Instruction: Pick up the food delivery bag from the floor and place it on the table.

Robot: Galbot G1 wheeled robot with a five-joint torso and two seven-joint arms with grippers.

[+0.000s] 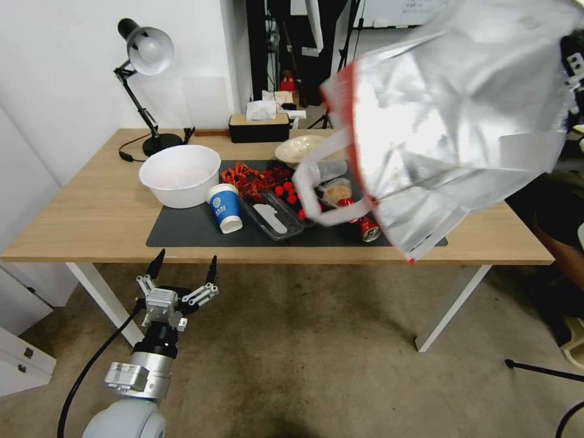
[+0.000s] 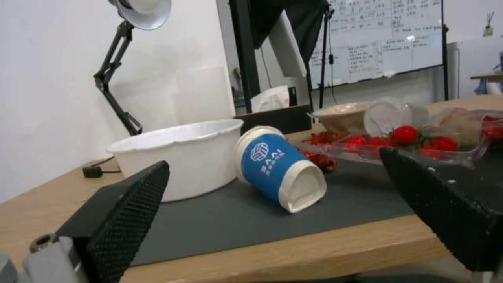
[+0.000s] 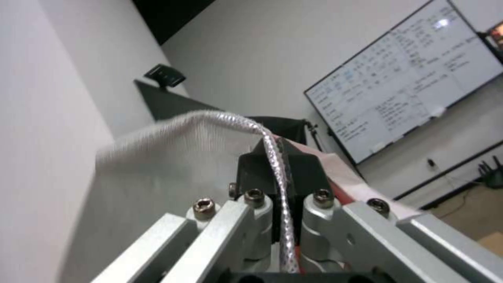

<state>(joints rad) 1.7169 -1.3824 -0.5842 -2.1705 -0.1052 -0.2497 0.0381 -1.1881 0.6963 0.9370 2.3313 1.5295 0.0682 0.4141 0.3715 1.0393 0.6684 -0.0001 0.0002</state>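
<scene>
Right gripper [image 3: 278, 157] pinched the food delivery bag [image 1: 450, 121] by its edge above the cluttered table [image 1: 91, 213]; thin grip risked slip, left gripper [image 1: 182, 267] hung spread wide.

You can make out little lettering here. The blue paper cup [image 2: 278, 173] lying on its side on the mat carries a white cube-shaped logo with two short lines of white letters beside it, too small to read for certain. The whiteboard [image 2: 377, 39] behind the table is covered with rows of handwriting, none of it legible to you.
</scene>
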